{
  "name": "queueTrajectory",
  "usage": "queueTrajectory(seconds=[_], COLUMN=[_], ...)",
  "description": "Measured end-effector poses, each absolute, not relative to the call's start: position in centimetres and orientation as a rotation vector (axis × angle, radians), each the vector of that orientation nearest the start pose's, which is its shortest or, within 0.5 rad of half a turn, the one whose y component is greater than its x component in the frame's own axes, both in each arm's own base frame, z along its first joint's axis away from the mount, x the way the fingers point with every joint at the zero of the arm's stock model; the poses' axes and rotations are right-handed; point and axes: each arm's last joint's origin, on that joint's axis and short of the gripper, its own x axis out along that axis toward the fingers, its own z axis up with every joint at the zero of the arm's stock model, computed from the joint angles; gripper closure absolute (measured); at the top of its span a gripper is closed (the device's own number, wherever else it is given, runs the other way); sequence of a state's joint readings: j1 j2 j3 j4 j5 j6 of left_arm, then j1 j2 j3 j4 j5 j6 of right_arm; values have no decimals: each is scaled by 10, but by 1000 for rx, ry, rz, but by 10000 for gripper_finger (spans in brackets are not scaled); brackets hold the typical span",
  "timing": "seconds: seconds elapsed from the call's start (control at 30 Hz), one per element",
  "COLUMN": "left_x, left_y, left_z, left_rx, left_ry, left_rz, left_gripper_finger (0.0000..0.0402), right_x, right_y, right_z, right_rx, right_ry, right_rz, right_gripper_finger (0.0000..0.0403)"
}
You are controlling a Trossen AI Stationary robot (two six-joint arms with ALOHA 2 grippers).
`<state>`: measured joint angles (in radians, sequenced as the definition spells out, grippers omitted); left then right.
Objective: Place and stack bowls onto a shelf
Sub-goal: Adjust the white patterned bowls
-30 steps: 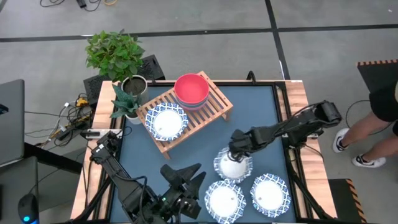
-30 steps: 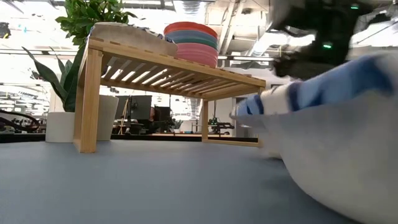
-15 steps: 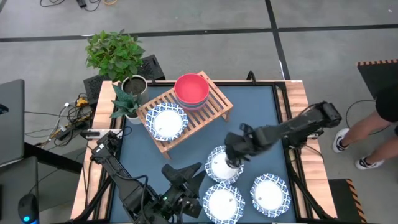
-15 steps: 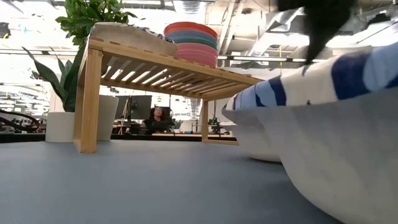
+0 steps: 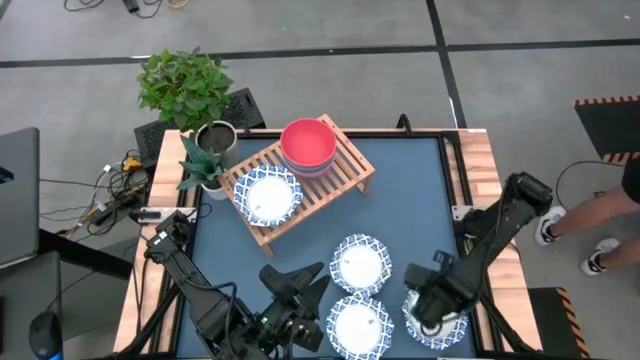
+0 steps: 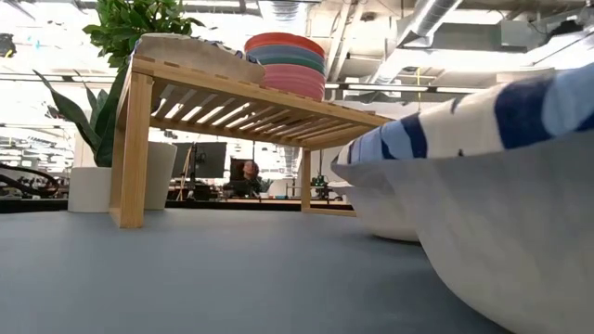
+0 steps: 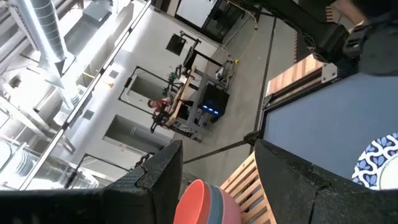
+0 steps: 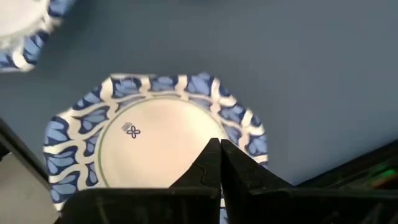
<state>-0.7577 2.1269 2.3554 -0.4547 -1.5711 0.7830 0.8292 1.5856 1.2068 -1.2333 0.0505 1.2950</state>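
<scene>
Slatted light-wood shelf (image 5: 300,185) on short legs on matte dark blue tabletop (image 5: 410,190); on it a stack of smooth plain bowls (image 5: 307,146), red on top, beside one shallow white dish with blue patterned rim (image 5: 267,194); three more such dishes on the table in front: centre dish (image 5: 360,265), front dish (image 5: 360,325), right dish (image 8: 149,146); right gripper (image 5: 430,318) directly over the right dish, fingers pressed together, holding nothing; left gripper (image 5: 290,300) parked near front edge, fingers spread wide, empty.

Both arms are dark, jointed links; the right gripper (image 8: 217,163) shows seemingly matte black angular fingers
</scene>
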Motion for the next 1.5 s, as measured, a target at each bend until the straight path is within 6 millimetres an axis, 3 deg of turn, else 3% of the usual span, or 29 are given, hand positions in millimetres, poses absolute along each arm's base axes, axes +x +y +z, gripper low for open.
queueTrajectory(seconds=[0.2,0.37,0.63,0.87,1.23,1.5], left_x=[347,347,339,339,340,340], left_y=[-288,-289,-299,-299,-298,-298], left_z=[427,427,433,439,439,439], left_rx=[949,923,918,895,883,885], left_ry=[409,397,380,370,366,368], left_rz=[742,746,722,724,728,728], left_gripper_finger=[214,214,214,214,214,214], right_x=[187,193,205,230,273,290], right_y=[211,221,213,192,139,122], right_z=[213,189,168,169,170,177], right_rx=[281,358,375,197,10,-72], right_ry=[1570,1582,1515,1471,1340,1272], right_rz=[-458,-356,-189,5,99,169], right_gripper_finger=[382,382,382,382,382,375])
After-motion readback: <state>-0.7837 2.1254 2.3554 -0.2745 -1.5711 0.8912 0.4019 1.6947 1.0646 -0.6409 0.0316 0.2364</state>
